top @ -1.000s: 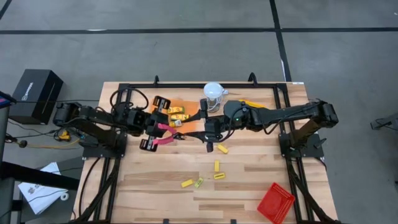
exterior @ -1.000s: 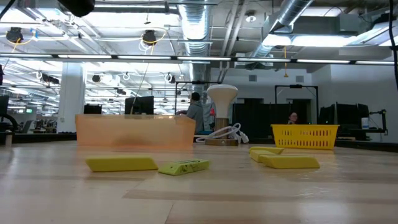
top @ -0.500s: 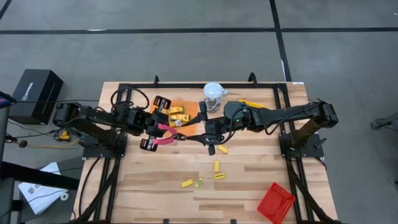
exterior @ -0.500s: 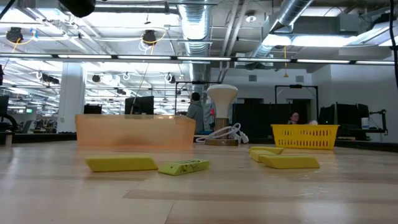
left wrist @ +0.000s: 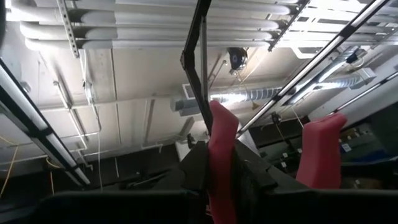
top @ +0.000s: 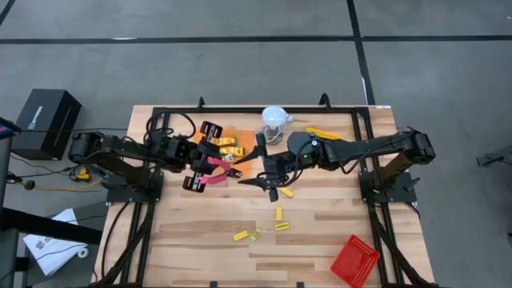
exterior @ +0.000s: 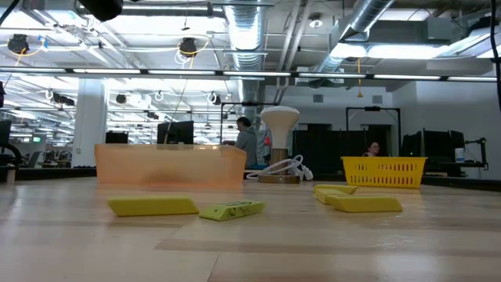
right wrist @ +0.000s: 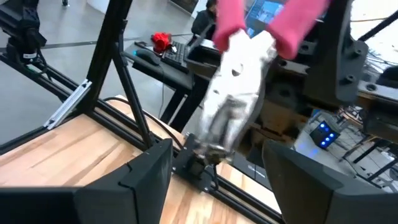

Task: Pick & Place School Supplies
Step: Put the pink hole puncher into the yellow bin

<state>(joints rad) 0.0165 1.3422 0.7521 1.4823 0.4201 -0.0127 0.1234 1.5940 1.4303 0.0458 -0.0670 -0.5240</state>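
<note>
A red-handled plier-like tool [top: 216, 170] hangs above the table's middle, with my left gripper [top: 204, 162] shut on it. Its metal head [right wrist: 239, 93] points at my right gripper [top: 256, 171]. That gripper is open, with a finger [right wrist: 143, 180] standing apart on each side of the head. Several yellow blocks [top: 279, 213] lie flat on the wood below and nearer the front edge; in the low view they are solid and slant-ended, like erasers. Packets with dark labels [top: 228, 145] lie in the orange tray [top: 240, 136]. My left gripper pinches one red handle [left wrist: 221, 140] of the tool between its two fingers. The second handle [left wrist: 320, 149] stands free beside them. The fingers slant upward toward the table's right. The tool is lifted clear of the table, its head away from the gripper.
A white domed object [top: 274, 120] stands at the far edge beside the orange tray. A yellow tray [top: 324, 133] lies partly under the right arm. A red tray [top: 354, 260] sits at the near right corner. Black frame rails border the table's sides.
My right gripper's fingers have spread a little wider about the tool's metal head, and its wrist has rolled slightly. The tool stays in my left gripper, in the same place above the table.
</note>
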